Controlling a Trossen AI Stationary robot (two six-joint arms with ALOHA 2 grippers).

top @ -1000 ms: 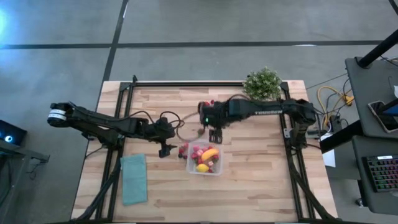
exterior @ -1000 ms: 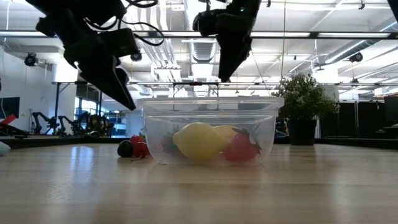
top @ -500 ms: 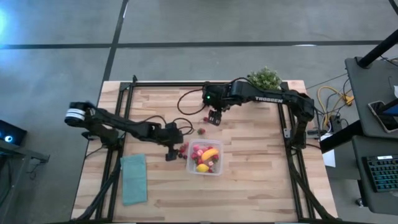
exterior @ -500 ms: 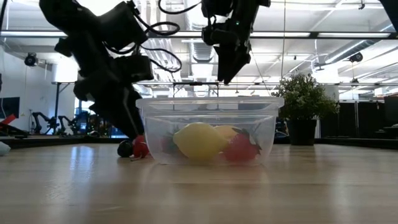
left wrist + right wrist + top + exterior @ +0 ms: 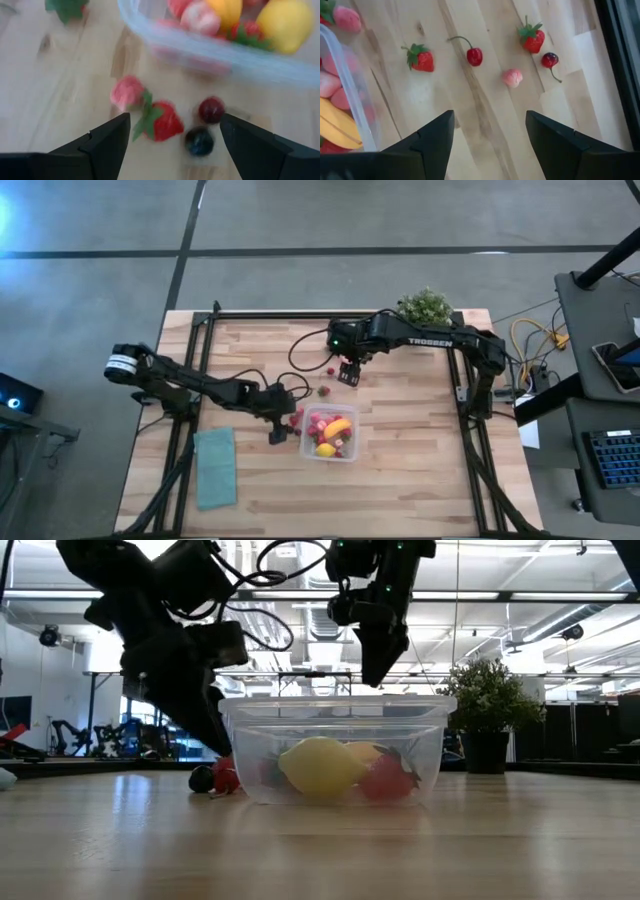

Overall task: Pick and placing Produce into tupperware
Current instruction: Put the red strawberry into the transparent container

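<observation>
On the light wooden tabletop [image 5: 400, 470], slightly toward the near side of its middle, stands the small clear plastic tupperware container [image 5: 329, 435] with rounded corners. Inside it lie a yellow lemon [image 5: 318, 766], a yellow-orange banana-like piece [image 5: 338, 426] and several red and pink berries.

Just left of the container's left wall hangs the left end effector [image 5: 277, 426], low over a small cluster of loose produce. Its two dark fingers [image 5: 107, 142] stand wide apart and hold nothing. Between them, on the wood, lie a red strawberry with green leaves [image 5: 164, 121], a pink berry [image 5: 128, 92], a dark red cherry [image 5: 211, 109] and a near-black berry [image 5: 199, 141]; the container's rim passes just beyond them.

The right end effector [image 5: 348, 373] hangs above the tabletop on the far side of the container, well clear of it. Its fingers [image 5: 560, 145] are partly spread and empty. Below it on the bare wood lie scattered fruits: a red strawberry [image 5: 422, 59] nearest the container, a red cherry on a stem [image 5: 474, 55], a pale pink berry [image 5: 512, 77], a second red strawberry [image 5: 533, 40] and a dark cherry [image 5: 549, 60].

A folded teal cloth [image 5: 215, 466] lies flat near the left edge of the tabletop, and a green potted plant [image 5: 424, 307] stands at the far edge.
</observation>
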